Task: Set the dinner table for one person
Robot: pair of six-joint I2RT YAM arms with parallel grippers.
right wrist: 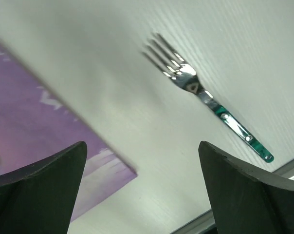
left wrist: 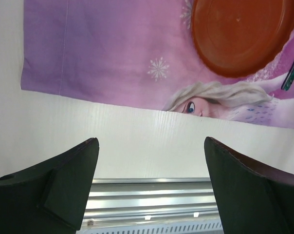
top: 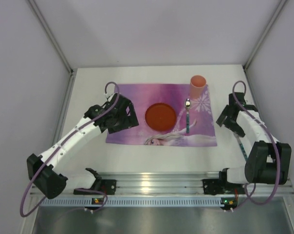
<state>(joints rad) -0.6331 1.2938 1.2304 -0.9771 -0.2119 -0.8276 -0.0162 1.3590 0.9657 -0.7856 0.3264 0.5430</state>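
White dinner table [top: 152, 158] under your two arms, purple placemat [top: 137, 95] in the middle.
On the placemat sit a red plate [top: 160, 117], a spoon [top: 187, 116] just right of it and a pink cup [top: 197, 84] at the far right corner. Your left gripper [left wrist: 149, 141] is spread wide by the placemat's near edge, holding nothing. Your right gripper [right wrist: 142, 144] is spread wide too, empty, over bare table near a fork [right wrist: 205, 95].

I see a purple placemat [top: 130, 95] bearing orange plate [top: 160, 116], spoon [top: 187, 116] just right of it, pink cup [top: 198, 84]; fork [right wrist: 205, 95] lies off it.
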